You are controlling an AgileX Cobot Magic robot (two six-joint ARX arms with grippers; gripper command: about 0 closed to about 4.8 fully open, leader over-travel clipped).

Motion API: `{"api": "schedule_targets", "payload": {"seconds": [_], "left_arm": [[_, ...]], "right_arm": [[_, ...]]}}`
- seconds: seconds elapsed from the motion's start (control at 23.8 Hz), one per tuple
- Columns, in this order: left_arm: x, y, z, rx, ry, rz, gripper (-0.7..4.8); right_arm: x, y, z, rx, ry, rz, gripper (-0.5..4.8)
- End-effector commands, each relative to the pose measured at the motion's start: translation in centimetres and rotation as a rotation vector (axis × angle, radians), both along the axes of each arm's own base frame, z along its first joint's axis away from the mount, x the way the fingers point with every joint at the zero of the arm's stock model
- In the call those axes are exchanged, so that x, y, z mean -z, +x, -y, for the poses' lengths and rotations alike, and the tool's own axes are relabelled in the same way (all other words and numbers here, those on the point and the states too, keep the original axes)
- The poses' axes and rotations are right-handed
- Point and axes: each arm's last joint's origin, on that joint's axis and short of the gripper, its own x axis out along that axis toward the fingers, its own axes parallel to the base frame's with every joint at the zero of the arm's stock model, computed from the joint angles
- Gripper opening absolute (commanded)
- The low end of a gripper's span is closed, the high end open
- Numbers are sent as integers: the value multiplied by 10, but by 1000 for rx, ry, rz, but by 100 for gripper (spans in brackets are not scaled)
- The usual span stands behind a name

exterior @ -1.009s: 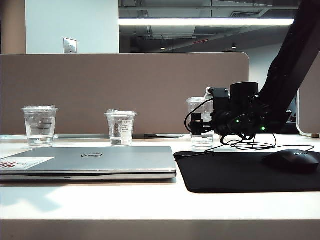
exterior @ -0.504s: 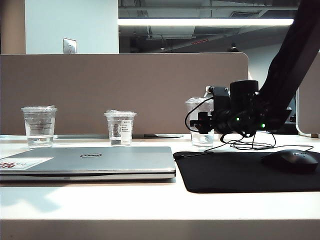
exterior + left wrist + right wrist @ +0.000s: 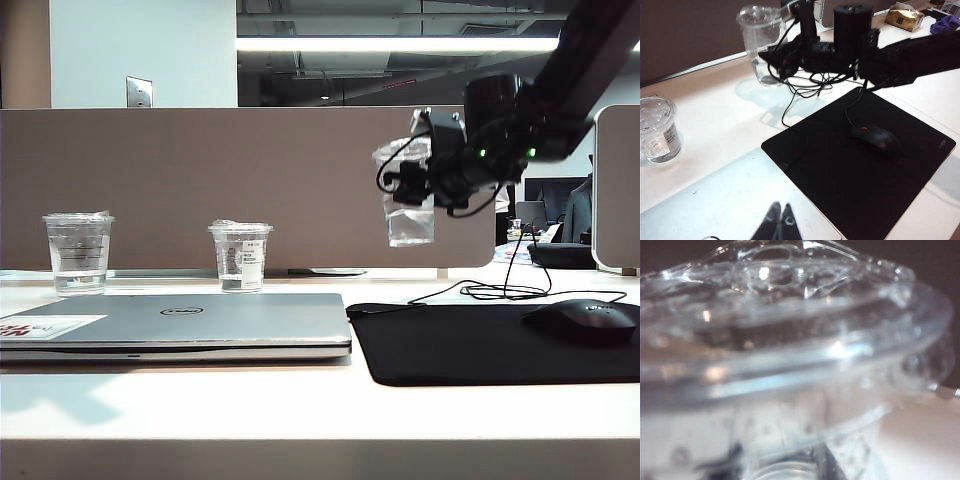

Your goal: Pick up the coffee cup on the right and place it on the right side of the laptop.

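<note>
The right pincer (image 3: 410, 190) hangs in the air at about two o'clock in the exterior view, its fingers closed partway around the coffee cup (image 3: 408, 195), which is lifted clear of the bench (image 3: 300, 410) and sits roughly upright, high above the back edge of the black mouse mat (image 3: 480, 345). The cup is clear plastic with a clear lid, and a little clear liquid shows in its lower part. In the right wrist view the cup's lid (image 3: 790, 305) fills nearly everything, blurred and very close. The laptop (image 3: 190, 325) lies closed at about eight o'clock, its lid up, with a white-and-red sticker (image 3: 45, 327) at its left corner; the mouse mat lies just beside its right edge, and a black mouse (image 3: 585, 322) rests on the mat at four o'clock. Behind the laptop stand two more clear cups, apart from each other: one with printed lines (image 3: 79, 252) at nine o'clock, holding a shallow layer of clear liquid, and a shorter one with a white label (image 3: 241, 256) nearer the centre, also lidded. The left pincer (image 3: 780, 220) hovers over the laptop's lid, its two dark fingertips pressed together with nothing between them.
</note>
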Motion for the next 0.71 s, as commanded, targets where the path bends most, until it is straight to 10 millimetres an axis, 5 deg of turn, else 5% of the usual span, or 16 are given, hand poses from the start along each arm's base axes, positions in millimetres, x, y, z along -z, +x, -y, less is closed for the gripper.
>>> {"api": "schedule_targets", "payload": {"seconds": [0.04,0.34,0.71], "left_arm": [[-2,0,0,6,-7,11,-5],[-2,0,0,6,-7,11,-5],[-2,0,0,6,-7,10,-5]], "right_arm": [[-39,-10,1,-3,19,103,202],[-84,-46,8,-3,30,162,202],[-93,-110,18,-78,38,186,203]]}}
